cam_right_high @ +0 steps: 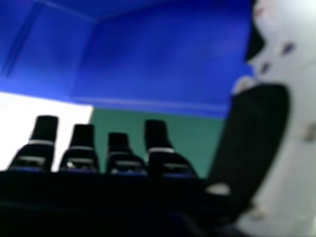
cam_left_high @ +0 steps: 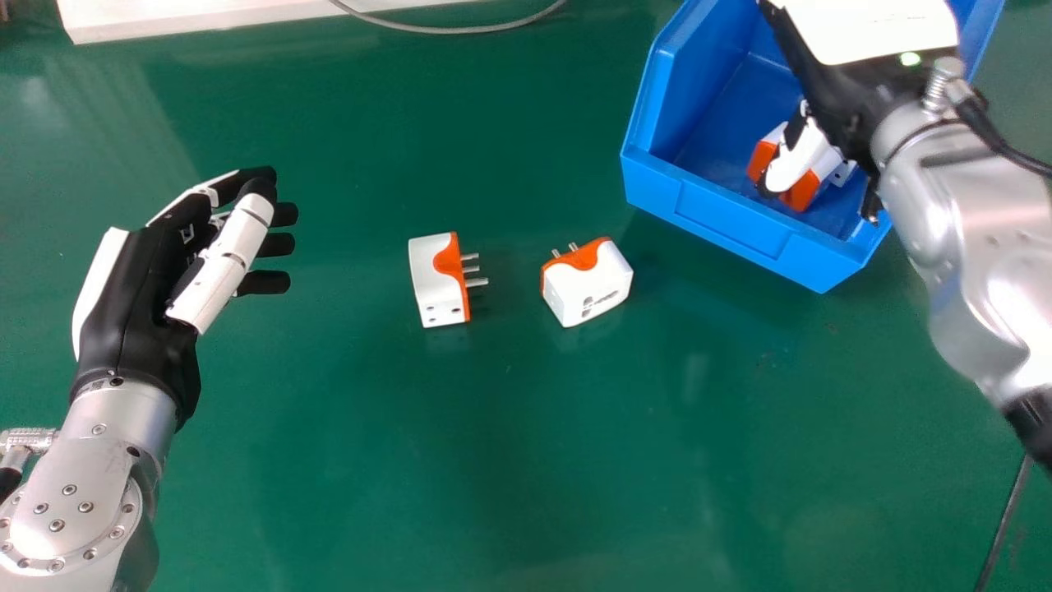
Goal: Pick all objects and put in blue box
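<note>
Right hand [cam_left_high: 846, 94] is held above the blue box [cam_left_high: 731, 215], fingers [cam_right_high: 83, 136] straight and apart, presumably to let the plug adapter [cam_left_high: 799, 196] under its thumb drop in; whether they touch, cannot tell. Two more adapters, one prongs sideways [cam_left_high: 438, 284], one nearer the box [cam_left_high: 588, 284], lie on the table [cam_left_high: 493, 460], likely next; left hand [cam_left_high: 140, 288] idle at left, fingers relaxed.

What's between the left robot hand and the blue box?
Between the left robot hand and the blue box, an orange and white plug and a second plug lie on the green table. The head view shows them.
</note>
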{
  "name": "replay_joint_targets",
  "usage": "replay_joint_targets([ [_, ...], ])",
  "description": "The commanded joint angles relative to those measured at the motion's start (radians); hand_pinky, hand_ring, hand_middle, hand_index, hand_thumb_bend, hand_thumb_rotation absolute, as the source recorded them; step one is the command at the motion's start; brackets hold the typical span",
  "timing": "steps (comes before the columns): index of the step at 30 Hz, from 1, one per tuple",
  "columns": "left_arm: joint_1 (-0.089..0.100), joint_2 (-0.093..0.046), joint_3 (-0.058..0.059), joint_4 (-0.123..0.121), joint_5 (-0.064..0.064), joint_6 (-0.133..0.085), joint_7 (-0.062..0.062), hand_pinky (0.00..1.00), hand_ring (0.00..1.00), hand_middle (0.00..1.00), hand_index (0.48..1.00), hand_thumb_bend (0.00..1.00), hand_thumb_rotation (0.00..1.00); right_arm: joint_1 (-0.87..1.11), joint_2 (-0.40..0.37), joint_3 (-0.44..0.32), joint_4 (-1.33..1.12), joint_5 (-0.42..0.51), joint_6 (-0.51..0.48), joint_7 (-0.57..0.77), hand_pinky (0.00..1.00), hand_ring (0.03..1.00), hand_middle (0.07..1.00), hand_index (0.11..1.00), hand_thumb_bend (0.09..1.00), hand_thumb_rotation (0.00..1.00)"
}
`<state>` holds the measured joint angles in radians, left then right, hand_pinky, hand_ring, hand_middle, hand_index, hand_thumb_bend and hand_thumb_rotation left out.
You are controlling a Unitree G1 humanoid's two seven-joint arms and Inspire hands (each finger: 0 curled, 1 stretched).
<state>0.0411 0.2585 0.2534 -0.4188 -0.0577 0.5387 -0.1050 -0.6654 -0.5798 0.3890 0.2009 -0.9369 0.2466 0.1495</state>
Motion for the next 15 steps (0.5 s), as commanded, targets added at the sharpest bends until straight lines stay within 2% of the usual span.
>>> replay_joint_targets([
  [1,0.002,0.003,0.002,0.008,0.013,-0.039,0.012,0.65,0.73,0.74,0.79,0.34,0.62,0.05,-0.016,-0.048,-0.109,0.007,0.01,-0.008,0.87,0.925,0.961,0.869,0.898,0.12],
  [7,0.014,-0.006,-0.004,0.032,0.029,-0.079,0.029,0.65,0.72,0.73,0.78,0.35,0.63,0.194,-0.006,-0.108,-0.318,0.001,0.008,-0.013,0.86,0.915,0.951,0.866,0.905,0.15],
  [11,0.026,-0.011,-0.004,0.057,0.033,-0.118,0.035,0.64,0.72,0.73,0.777,0.35,0.63,0.274,0.018,-0.135,-0.415,0.006,0.001,-0.02,0.86,0.916,0.952,0.868,0.908,0.18],
  [15,0.034,-0.012,-0.005,0.087,0.03,-0.161,0.033,0.64,0.72,0.73,0.772,0.34,0.62,0.35,0.033,-0.153,-0.488,0.005,-0.021,-0.028,0.86,0.917,0.953,0.871,0.91,0.2],
])
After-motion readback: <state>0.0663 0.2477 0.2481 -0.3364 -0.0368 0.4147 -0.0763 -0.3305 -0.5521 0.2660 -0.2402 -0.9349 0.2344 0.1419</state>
